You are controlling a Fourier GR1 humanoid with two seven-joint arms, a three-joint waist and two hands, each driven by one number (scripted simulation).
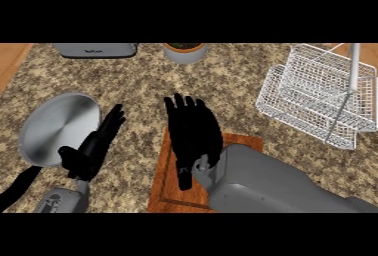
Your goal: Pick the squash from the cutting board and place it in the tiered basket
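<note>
The right hand (192,131), fingers straight and pointing to twelve o'clock, hovers flat over the wooden cutting board (244,141) at centre, hiding most of it; the left hand (94,145) rests open at nine o'clock beside a round silver pan (59,127) on the speckled counter (148,75); the white wire tiered basket (317,95) stands at two o'clock; a toaster (94,50) and a pot (184,51) line the top edge; no squash shows.

Even, bright overhead light falls across the granite counter (295,165); a pale sheen marks the pan (59,127) at its left.
</note>
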